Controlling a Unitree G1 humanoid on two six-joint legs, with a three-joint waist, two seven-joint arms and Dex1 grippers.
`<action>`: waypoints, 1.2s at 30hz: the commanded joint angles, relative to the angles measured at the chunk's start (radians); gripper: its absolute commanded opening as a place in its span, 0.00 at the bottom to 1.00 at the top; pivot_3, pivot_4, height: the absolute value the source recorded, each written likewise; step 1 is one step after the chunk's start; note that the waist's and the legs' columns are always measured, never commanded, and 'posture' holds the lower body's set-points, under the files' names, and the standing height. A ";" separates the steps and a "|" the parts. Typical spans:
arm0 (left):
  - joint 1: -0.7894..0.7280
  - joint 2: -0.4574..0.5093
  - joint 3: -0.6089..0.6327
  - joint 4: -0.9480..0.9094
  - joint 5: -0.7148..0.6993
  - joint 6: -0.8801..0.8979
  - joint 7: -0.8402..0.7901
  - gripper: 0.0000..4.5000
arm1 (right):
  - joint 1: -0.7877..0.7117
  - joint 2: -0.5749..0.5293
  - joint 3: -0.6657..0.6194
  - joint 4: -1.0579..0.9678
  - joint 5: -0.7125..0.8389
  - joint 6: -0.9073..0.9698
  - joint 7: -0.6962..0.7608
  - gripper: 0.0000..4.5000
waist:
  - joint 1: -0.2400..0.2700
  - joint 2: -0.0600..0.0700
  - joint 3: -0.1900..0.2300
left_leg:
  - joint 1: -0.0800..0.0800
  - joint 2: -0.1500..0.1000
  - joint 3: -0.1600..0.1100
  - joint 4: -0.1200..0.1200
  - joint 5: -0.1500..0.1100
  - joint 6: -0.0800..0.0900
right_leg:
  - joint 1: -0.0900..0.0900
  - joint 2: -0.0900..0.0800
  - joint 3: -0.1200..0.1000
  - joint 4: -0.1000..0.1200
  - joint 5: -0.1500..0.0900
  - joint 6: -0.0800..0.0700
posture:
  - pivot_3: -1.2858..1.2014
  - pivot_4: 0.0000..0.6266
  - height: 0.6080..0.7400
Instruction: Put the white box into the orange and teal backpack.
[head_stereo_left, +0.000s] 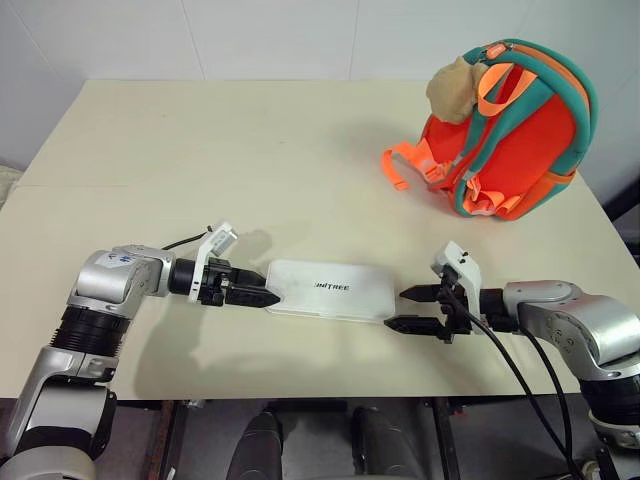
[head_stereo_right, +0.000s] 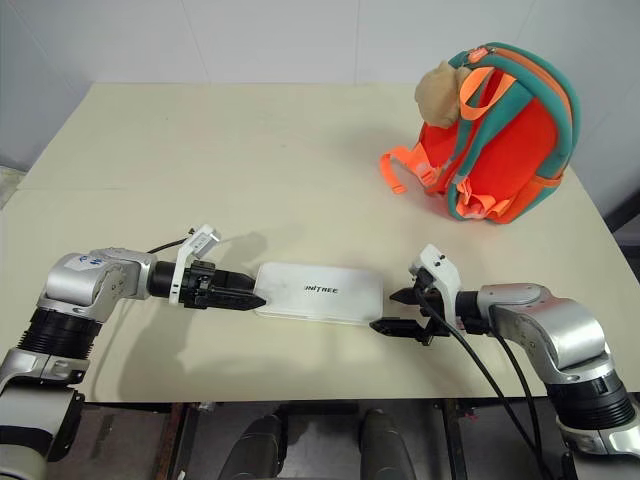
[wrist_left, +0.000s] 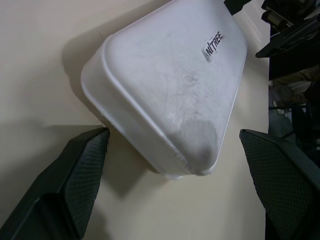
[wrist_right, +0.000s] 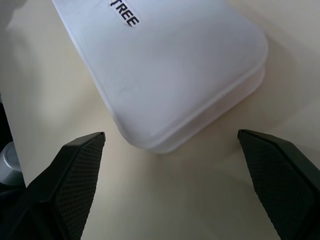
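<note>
The box (head_stereo_left: 330, 290) lies flat on the worktop (head_stereo_left: 250, 160), well apart from the backpack (head_stereo_left: 505, 130). Left gripper (head_stereo_left: 262, 296) and right gripper (head_stereo_left: 403, 309) flank its short ends, both wide, holding nothing.

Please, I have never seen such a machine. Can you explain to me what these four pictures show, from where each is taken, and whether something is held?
This is a humanoid robot with two arms. Two pictures come from a camera pair on its head, looking down over a cream table. The other two come from a camera on each wrist, looking along that arm's two black fingers.

On the table lies the white box, flat, with dark lettering. The left gripper is at one short end of it and the right gripper at the other. Both are open; in the wrist pictures the fingers stand on either side of the box's corners without closing on it. Nothing is held yet.

At the far right stands the orange and teal backpack, with a tan plush toy on it.
</note>
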 joint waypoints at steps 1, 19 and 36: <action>0.008 -0.028 -0.023 -0.014 -0.007 0.039 0.014 0.99 | -0.017 0.014 0.009 0.004 -0.007 -0.044 0.004 1.00 | 0.000 0.000 0.000 | 0.000 0.000 0.000 0.000 0.000 0.000 | 0.000 0.000 0.000 0.000 0.000 0.000 | 0.52 0.24 1.00; -0.100 -0.092 0.097 0.072 -0.187 0.325 0.011 0.99 | -0.023 0.049 0.059 0.081 -0.083 -0.212 0.032 1.00 | -0.004 0.000 0.000 | 0.000 0.000 0.000 0.001 0.000 0.000 | 0.000 0.000 0.000 0.001 0.000 0.001 | 0.52 0.24 1.00; -0.054 -0.098 0.148 0.022 -0.255 0.364 0.033 0.31 | -0.004 0.044 0.006 0.049 -0.077 -0.224 0.014 1.00 | -0.003 0.000 0.000 | 0.000 0.000 0.000 0.001 0.000 0.000 | 0.000 0.000 0.000 0.001 0.000 0.001 | 0.52 0.24 1.00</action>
